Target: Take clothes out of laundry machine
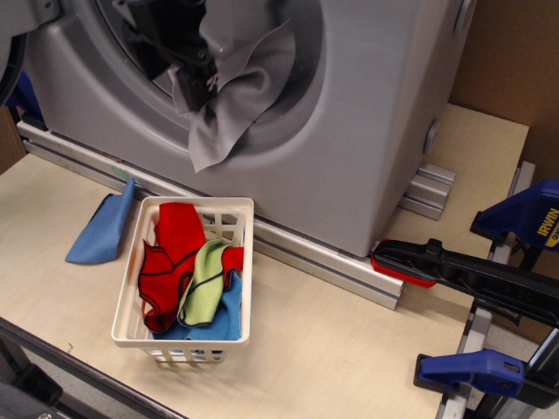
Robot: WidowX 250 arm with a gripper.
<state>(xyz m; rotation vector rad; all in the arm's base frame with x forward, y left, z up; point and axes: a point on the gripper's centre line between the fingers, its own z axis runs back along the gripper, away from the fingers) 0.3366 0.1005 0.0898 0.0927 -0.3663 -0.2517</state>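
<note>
Black claw (pixel 190 74), blurred, jaw state cannot be told, sits in the round front opening of the large grey plastic box-shaped washer (pixel 376 122), touching the left edge of the thin limp light grey cloth (pixel 240 87) draped over the rim to its right, white slotted plastic basket (pixel 240 262) on the table (pixel 323 349) well below.

The blue clamp (pixel 524 216) at right reads "IRWIN" in yellow.

Even, bright overhead light falls on the tabletop (pixel 332 349), with soft short shadows under the basket (pixel 188 279). The washer (pixel 384 113) shows a mild sheen. The dark tool (pixel 179 48) is motion-blurred; everything else is fairly sharp.
</note>
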